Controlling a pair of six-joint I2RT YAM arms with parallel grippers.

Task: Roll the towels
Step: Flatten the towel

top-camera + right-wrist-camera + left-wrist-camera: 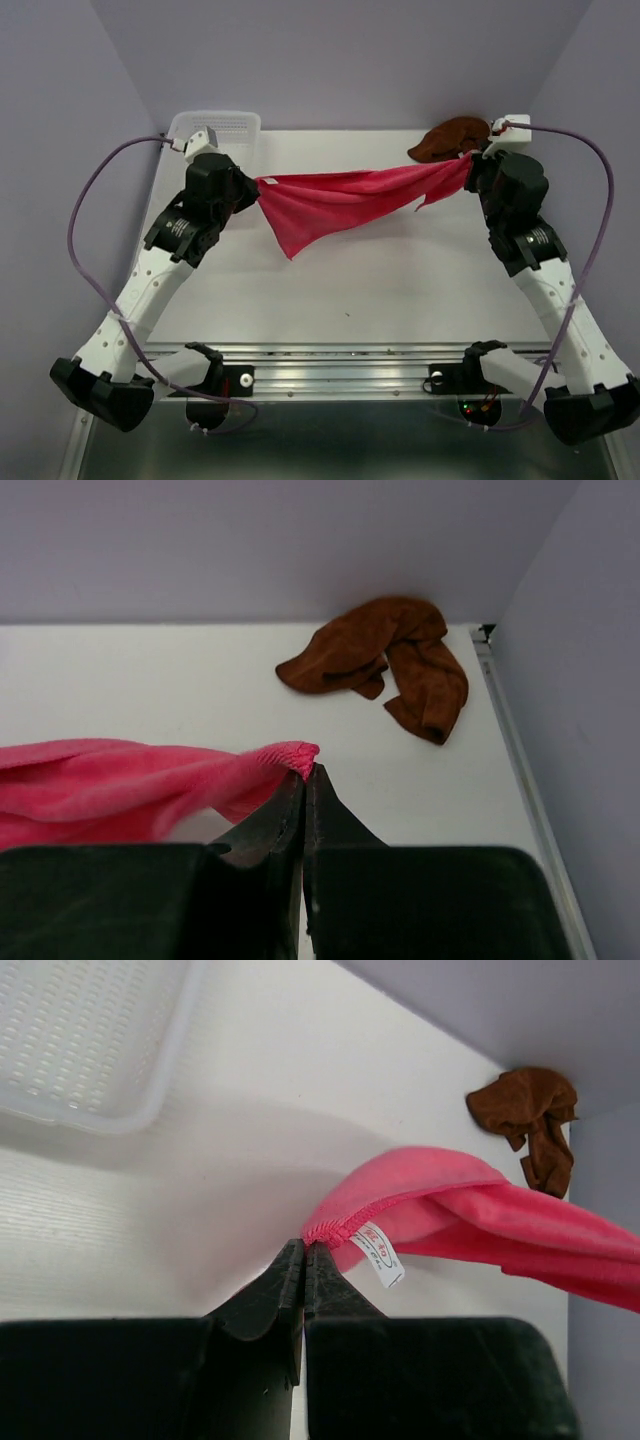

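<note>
A translucent white basket (pixel 215 125) sits at the white table's (pixel 400 280) far-left corner.

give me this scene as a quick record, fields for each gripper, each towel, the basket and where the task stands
left gripper: shut on a hemmed corner of the pink towel, beside its white label
right gripper: shut on the other end of the pink towel
pink towel: unrolled, stretched between the two grippers, one corner drooping
brown towel: crumpled on the table at its far right corner, untouched
basket: far left corner, behind the left arm
task state: neither towel rolled yet
</note>
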